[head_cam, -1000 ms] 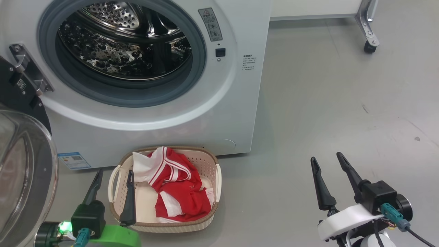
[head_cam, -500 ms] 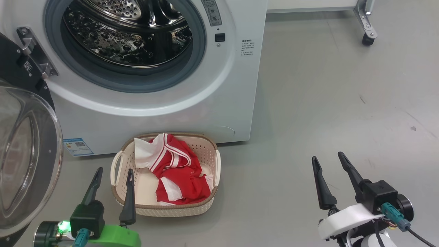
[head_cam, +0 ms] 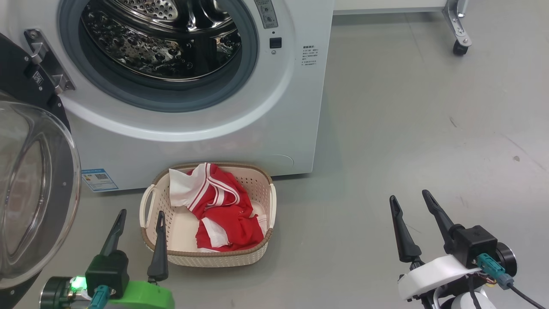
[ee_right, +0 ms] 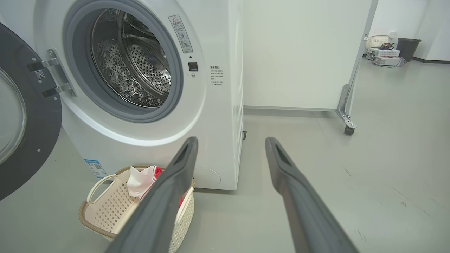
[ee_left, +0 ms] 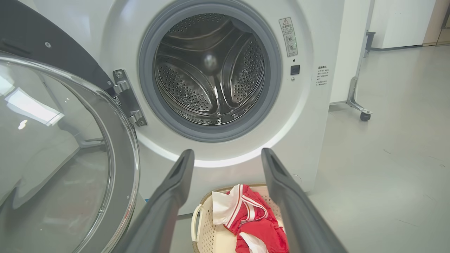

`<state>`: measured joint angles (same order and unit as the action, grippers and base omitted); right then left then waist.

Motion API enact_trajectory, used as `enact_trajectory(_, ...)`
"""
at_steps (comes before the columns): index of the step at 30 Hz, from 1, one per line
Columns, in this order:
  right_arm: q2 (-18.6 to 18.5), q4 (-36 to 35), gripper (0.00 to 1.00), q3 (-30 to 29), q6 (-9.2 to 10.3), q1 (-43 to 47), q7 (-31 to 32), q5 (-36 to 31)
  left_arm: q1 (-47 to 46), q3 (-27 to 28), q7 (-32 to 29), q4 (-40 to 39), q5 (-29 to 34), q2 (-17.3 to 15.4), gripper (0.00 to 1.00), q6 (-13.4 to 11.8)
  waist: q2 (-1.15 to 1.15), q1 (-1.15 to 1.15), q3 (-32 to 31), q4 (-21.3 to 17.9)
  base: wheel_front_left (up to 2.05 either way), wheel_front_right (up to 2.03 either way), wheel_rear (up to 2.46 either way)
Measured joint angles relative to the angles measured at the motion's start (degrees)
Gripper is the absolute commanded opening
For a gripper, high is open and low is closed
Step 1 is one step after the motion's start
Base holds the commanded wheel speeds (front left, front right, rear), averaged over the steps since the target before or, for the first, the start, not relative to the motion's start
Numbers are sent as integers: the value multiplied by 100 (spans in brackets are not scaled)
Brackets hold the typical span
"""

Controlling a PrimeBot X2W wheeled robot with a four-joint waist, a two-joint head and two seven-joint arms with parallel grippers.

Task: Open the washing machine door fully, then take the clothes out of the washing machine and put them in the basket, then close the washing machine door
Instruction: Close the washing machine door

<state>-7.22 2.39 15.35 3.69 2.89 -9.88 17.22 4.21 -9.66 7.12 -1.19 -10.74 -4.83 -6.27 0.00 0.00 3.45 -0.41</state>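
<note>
The white washing machine (head_cam: 296, 107) (ee_left: 309, 116) (ee_right: 218, 116) stands with its steel drum (head_cam: 163, 38) (ee_left: 211, 77) bare of fabric. Its round black washing machine door (head_cam: 25, 193) (ee_left: 59, 158) (ee_right: 21, 123) hangs wide open at the left, glass bowl bulging out. On the floor before the machine sits the cream basket (head_cam: 261, 189) (ee_left: 200, 225) (ee_right: 105, 207), holding the red and white clothes (head_cam: 218, 206) (ee_left: 253, 221) (ee_right: 140, 179). My left gripper (head_cam: 139, 214) (ee_left: 226, 154) is open and empty beside the basket's left end. My right gripper (head_cam: 409, 195) (ee_right: 230, 142) is open and empty, well right of the basket.
A white partition on a castor leg (head_cam: 461, 40) (ee_right: 348, 121) stands behind and right of the machine. Bare grey floor (head_cam: 407, 128) spreads to the right. A far corner holds a dark bin (ee_right: 407, 49) and some equipment.
I have backed away, so the machine and basket sit higher in the head camera's picture. Both grippers stay open and have moved back with me; the clothes lie unchanged in the basket.
</note>
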Motion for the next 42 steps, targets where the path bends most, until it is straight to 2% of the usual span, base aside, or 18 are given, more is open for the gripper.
enact_trajectory(12, 0, 3, 100, -25, 18, 5, -1, 7, 27, -9, -8, -2, 5, -5, 100, 0, 0, 0, -53, 57, 0, 0, 0)
enact_trajectory(20, -9, 5, 100, -107, 56, 133, -2, 34, 27, -130, -74, -1, 134, -8, 100, 0, 0, 0, -97, 343, 0, 0, 0)
enact_trajectory(28, -62, 4, 100, -102, 55, 202, -1, 38, 30, -140, -102, -1, 152, -5, 100, -1, 0, 0, -122, 806, 0, 0, 0)
enact_trajectory(42, -192, 2, 100, -45, 24, 182, 76, 31, 250, 73, -57, -53, 151, 36, 100, -9, 0, 0, -126, 1874, 0, 0, 0)
